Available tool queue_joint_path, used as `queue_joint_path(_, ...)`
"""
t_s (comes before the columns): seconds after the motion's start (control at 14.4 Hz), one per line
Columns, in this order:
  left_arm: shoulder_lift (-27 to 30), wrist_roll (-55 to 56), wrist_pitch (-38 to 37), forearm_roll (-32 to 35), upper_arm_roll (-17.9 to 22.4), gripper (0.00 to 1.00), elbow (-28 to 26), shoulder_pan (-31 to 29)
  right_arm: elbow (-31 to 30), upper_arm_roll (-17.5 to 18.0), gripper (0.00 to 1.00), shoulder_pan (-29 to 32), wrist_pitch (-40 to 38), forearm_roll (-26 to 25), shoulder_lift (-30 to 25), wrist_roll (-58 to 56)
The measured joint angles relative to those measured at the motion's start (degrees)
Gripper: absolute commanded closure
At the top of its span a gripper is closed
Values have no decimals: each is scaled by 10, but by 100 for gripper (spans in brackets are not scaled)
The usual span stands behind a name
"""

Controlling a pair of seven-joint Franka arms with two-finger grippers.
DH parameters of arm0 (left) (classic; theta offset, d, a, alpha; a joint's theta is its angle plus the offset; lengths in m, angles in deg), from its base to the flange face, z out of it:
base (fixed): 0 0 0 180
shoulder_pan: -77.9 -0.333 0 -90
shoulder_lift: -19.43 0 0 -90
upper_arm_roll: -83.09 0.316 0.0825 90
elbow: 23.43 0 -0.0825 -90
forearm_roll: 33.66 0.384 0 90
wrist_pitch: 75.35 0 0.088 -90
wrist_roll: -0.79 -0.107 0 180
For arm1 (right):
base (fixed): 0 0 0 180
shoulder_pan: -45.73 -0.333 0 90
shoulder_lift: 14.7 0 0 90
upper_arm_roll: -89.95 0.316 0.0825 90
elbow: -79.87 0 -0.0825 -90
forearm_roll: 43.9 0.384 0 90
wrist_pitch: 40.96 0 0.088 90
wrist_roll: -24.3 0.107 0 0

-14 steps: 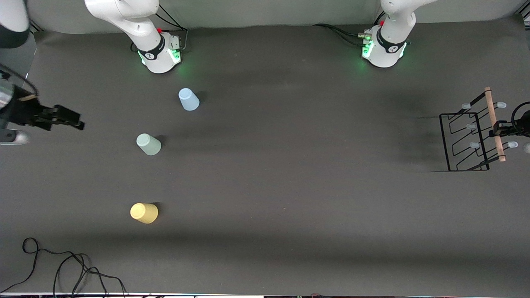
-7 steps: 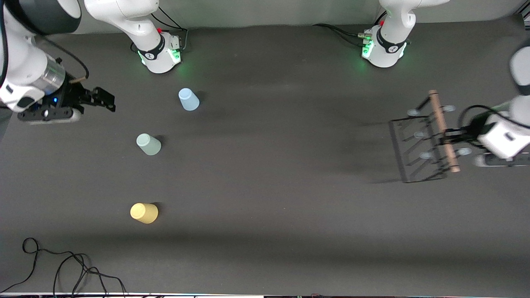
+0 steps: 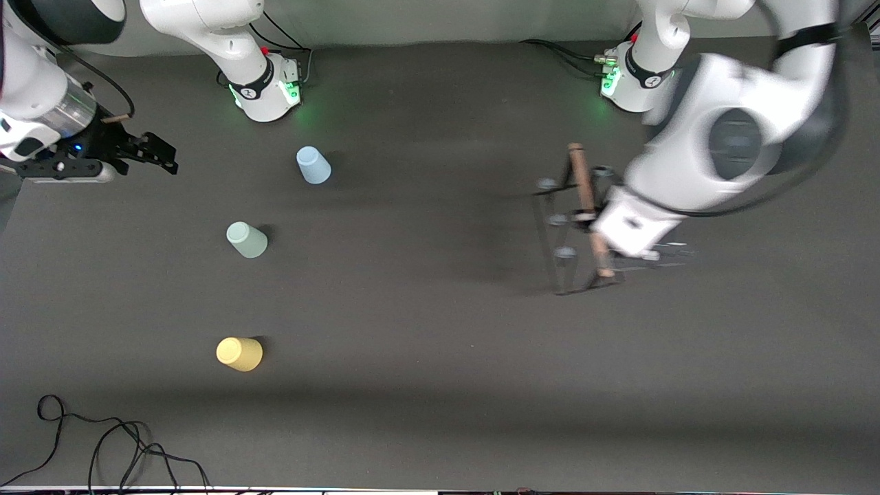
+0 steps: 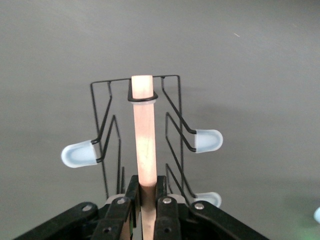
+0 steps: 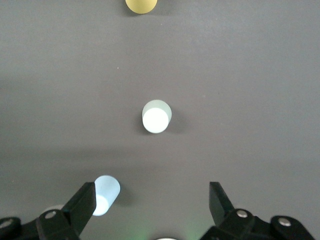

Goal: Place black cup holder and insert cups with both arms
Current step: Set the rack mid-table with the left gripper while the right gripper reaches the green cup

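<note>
My left gripper [image 3: 592,218] is shut on the wooden rod handle [image 4: 144,130] of the black cup holder [image 3: 574,227] and holds it above the table's middle, toward the left arm's end. In the left wrist view the rack's wire frame and grey-tipped pegs [image 4: 207,141] hang below the handle. My right gripper [image 3: 159,152] is open and empty at the right arm's end. The light blue cup [image 3: 313,166], pale green cup [image 3: 247,240] and yellow cup [image 3: 239,353] stand upside down on the table. The right wrist view shows the blue [image 5: 106,195], green [image 5: 156,116] and yellow [image 5: 141,5] cups.
The table is covered by a dark grey mat [image 3: 440,385]. A loose black cable [image 3: 103,440] lies near the front edge at the right arm's end. The two arm bases [image 3: 268,89] [image 3: 636,82] glow green at the back.
My left gripper has carried the cup holder from the table's end toward its middle. My right gripper has swung in over the table's end and shifted slightly back.
</note>
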Motion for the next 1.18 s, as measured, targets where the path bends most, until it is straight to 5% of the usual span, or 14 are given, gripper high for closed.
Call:
queue_joint_path(0.35, -108, 113, 50, 0, 1, 100, 84, 105, -84, 2, 0, -2, 161, 0, 61, 1)
queue_joint_path(0.62, -167, 167, 136, 0, 1, 100, 91, 173, -167, 3, 0, -6, 334, 0, 128, 1)
queue_joint_path(0.9, -210, 176, 191, 16, 2, 100, 102, 217, -182, 3, 0, -6, 446, 0, 216, 1)
queue_joint_path(0.97, -212, 176, 194, 23, 2, 45, 105, 222, -182, 3, 0, -6, 458, 0, 231, 1)
queue_joint_path(1.04, -213, 176, 201, 31, 2, 1, 105, 227, -182, 3, 0, -6, 466, 0, 242, 1)
queue_joint_path(1.18, -215, 176, 207, 48, 3, 0, 105, 230, -182, 3, 0, -6, 469, 0, 256, 1)
